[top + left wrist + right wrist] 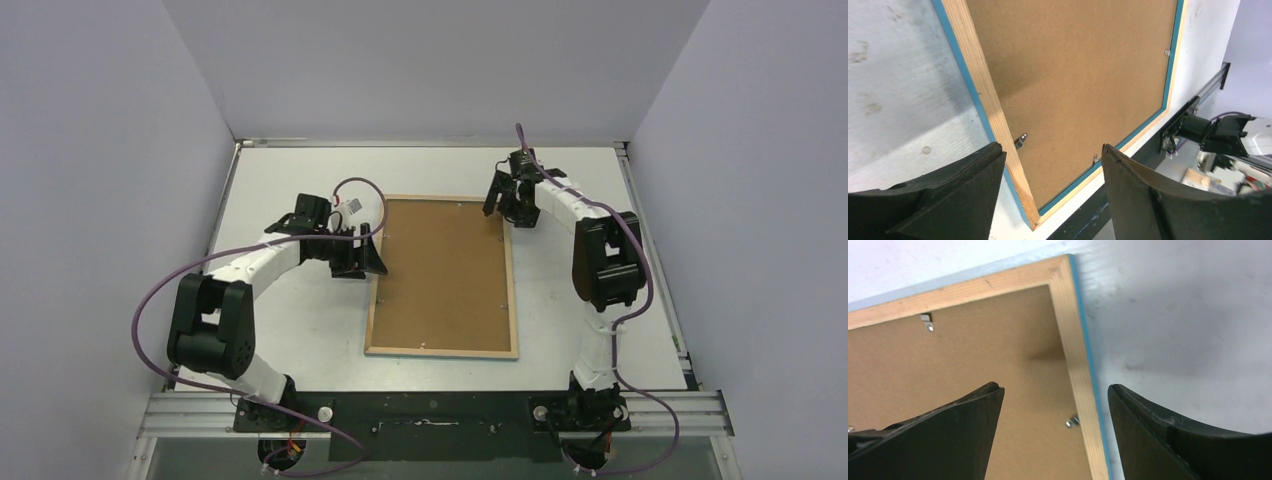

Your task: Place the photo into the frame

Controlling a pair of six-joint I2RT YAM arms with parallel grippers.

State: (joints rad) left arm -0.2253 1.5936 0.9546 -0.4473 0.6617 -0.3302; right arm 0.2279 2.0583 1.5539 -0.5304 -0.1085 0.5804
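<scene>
Top external view: a thin rectangular frame (440,352), with light wood back edges and a turquoise front, lies face down on the white table (290,330). A plain brown backing board (445,275) sits inside its rim. The left gripper (365,258) is over the frame's left edge, jaws spread wide, with the wood strip below and between them. The right gripper (508,205), likewise spread and holding nothing, hangs above the far right corner. Small metal tabs (1020,141) line the board's edge. Pale walls (430,60) enclose the table.

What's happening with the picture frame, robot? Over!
Left gripper open over frame, left edge. Right gripper open over far right corner. Frame face down, backing board in it. Photo not in view.
</scene>
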